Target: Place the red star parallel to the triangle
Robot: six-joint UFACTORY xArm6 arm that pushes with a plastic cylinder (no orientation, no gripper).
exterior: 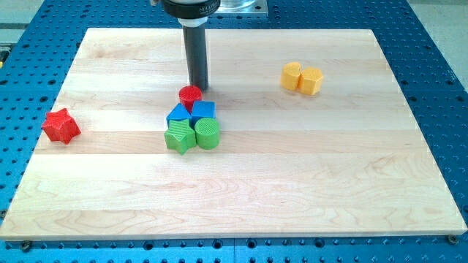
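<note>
A straight dark grey rod (197, 55) hangs from a black-and-silver round mount (208, 6).

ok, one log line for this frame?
tip just behind red cylinder | red star far left, untouched | blue triangle in centre cluster | star not yet placed

My tip (198, 88) low on the board, rod upright.

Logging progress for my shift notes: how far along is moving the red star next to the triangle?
Nothing looks done yet. The red star sits alone near the view's left edge, far from the blue triangle in the central cluster. In hand: my tip stands just behind the red cylinder, at the cluster's top, not by the star. Left: reach the star and push it rightward alongside the triangle.
</note>
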